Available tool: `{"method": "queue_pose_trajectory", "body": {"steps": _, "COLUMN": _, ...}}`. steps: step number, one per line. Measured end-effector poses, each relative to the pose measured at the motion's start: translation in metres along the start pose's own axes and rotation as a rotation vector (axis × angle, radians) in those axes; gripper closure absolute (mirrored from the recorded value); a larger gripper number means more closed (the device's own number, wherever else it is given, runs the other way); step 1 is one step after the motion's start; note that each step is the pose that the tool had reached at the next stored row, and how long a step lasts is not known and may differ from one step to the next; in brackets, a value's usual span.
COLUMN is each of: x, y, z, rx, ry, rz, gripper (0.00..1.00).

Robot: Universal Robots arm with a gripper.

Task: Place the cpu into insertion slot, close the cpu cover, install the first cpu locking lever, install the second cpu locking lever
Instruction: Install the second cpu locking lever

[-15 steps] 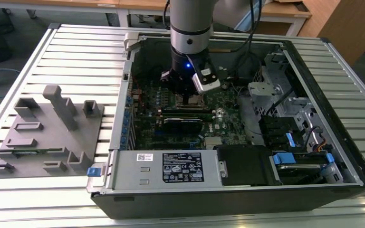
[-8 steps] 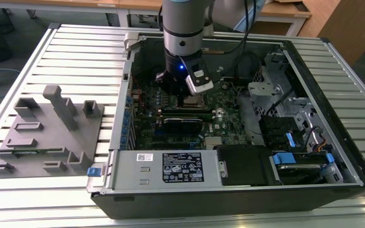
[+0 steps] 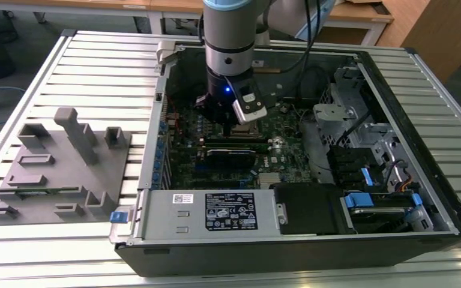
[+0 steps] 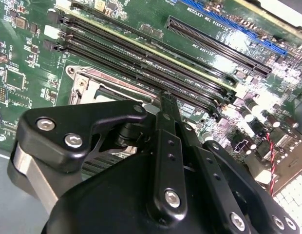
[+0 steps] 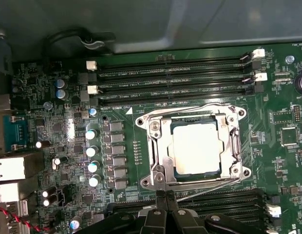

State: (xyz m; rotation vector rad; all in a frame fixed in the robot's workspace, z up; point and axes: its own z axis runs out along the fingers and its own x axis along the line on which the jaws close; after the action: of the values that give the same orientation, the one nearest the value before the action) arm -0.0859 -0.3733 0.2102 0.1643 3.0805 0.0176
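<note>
The arm is reaching down into the open computer case (image 3: 422, 150), its gripper (image 5: 164, 197) hovering just beside one edge of the socket on the motherboard (image 5: 58, 122). The two fingers are pressing together at their tips, holding nothing. The cpu (image 5: 196, 147) is lying flat in the insertion slot, showing through the window of the cpu cover (image 5: 163, 146), which is lying closed around it, between the memory slots (image 5: 170, 73).

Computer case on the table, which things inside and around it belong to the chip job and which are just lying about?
Belongs to the job:
chip
metal cover frame
hand

Just lying about:
grey holder block
memory slots
power supply box
</note>
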Motion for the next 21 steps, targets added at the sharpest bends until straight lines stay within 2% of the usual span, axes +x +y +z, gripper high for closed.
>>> {"method": "queue_pose_trajectory", "body": {"steps": 5, "x": 0.0008, "y": 0.0, "z": 0.0005, "rx": -0.0004, "ry": -0.0002, "rz": 0.0, "gripper": 0.9}}
{"method": "queue_pose_trajectory", "body": {"steps": 13, "x": 0.0066, "y": -0.0007, "z": 0.0023, "rx": -0.0022, "ry": 0.0001, "rz": 0.0, "gripper": 0.9}}
{"method": "queue_pose_trajectory", "body": {"steps": 18, "x": 0.0097, "y": -0.0011, "z": 0.005, "rx": -0.032, "ry": 0.0033, "rz": 0.002, "gripper": 0.9}}
{"method": "queue_pose_trajectory", "body": {"steps": 21, "x": 0.0105, "y": -0.0011, "z": 0.0062, "rx": -0.0389, "ry": 0.0039, "rz": 0.002, "gripper": 0.9}}
